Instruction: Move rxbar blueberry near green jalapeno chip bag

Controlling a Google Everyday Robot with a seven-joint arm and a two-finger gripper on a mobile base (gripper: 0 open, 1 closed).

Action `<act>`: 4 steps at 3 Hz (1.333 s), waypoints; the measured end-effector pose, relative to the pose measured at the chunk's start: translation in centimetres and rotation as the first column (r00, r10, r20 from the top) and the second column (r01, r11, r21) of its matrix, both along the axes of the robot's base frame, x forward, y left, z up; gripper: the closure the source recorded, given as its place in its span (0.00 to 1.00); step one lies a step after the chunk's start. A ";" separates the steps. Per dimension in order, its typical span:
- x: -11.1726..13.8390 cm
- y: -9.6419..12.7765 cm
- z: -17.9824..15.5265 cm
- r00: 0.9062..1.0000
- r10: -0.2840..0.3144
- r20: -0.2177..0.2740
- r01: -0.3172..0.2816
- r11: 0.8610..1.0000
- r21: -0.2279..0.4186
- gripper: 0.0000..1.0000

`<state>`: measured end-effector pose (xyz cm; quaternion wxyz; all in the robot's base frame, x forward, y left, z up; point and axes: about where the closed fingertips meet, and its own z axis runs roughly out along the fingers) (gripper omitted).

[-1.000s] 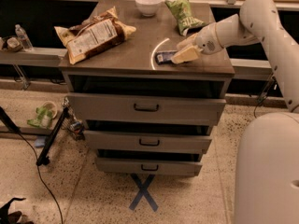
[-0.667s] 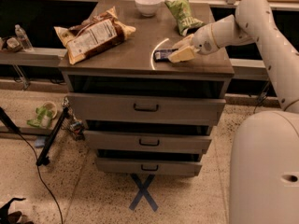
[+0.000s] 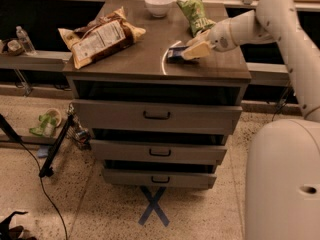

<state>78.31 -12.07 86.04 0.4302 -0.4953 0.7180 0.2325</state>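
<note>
The rxbar blueberry (image 3: pixel 175 53), a small dark blue bar, is held in my gripper just above the cabinet top (image 3: pixel 145 54) near the right front. My gripper (image 3: pixel 192 49) reaches in from the right, its pale fingers (image 3: pixel 198 50) over the bar's right end. The green jalapeno chip bag (image 3: pixel 194 14) lies at the back right of the top, behind the gripper and the bar.
A large brown and white chip bag (image 3: pixel 101 35) lies at the left of the top. A white bowl (image 3: pixel 159 4) stands at the back middle. Three drawers (image 3: pixel 157 115) sit ajar below. A bottle (image 3: pixel 24 39) stands on a shelf at left. The robot's base (image 3: pixel 282 184) fills the lower right.
The gripper and the bar have shifted slightly toward the back of the top, closer to the green bag.
</note>
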 end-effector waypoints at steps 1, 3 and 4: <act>2.8 -2.8 4.2 0.980 -0.162 0.116 0.161 0.987 0.017 1.00; 3.7 -3.0 4.2 0.969 -0.219 0.112 0.214 0.975 0.053 1.00; 6.0 -5.5 4.1 0.927 -0.359 0.112 0.351 0.932 0.089 1.00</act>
